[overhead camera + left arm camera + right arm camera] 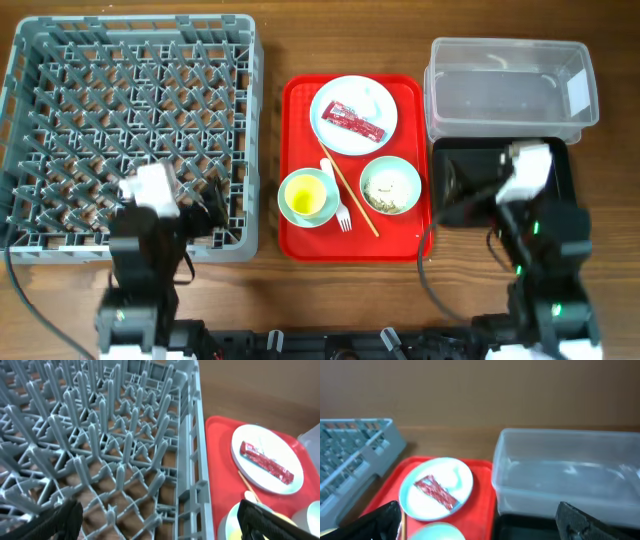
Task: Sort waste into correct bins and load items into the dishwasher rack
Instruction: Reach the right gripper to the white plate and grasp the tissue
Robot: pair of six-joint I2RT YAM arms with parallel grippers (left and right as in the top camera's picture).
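Note:
A pale-blue plate (354, 115) on the red serving tray (300, 150) holds the red wrapper (352, 120) and a white scrap (372, 100). A mint bowl (391, 186) holds rice-like leftovers. The other mint bowl (308, 197) holds the yellow cup (305, 197). The white fork (335, 196) and chopstick (350, 198) lie between the bowls. The grey rack (130, 130) is at the left. My left gripper (205, 205) is open over the rack's near right corner (192, 485). My right gripper (470, 195) is open over the black tray (560, 170), in front of the clear tub (510, 90). The right wrist view shows the plate (437, 487) and wrapper (436, 492).
The red serving tray sits between the rack and the two bins on a wooden table (270, 40). The clear tub (570, 472) stands behind the black tray. Cables run from both arm bases at the front edge.

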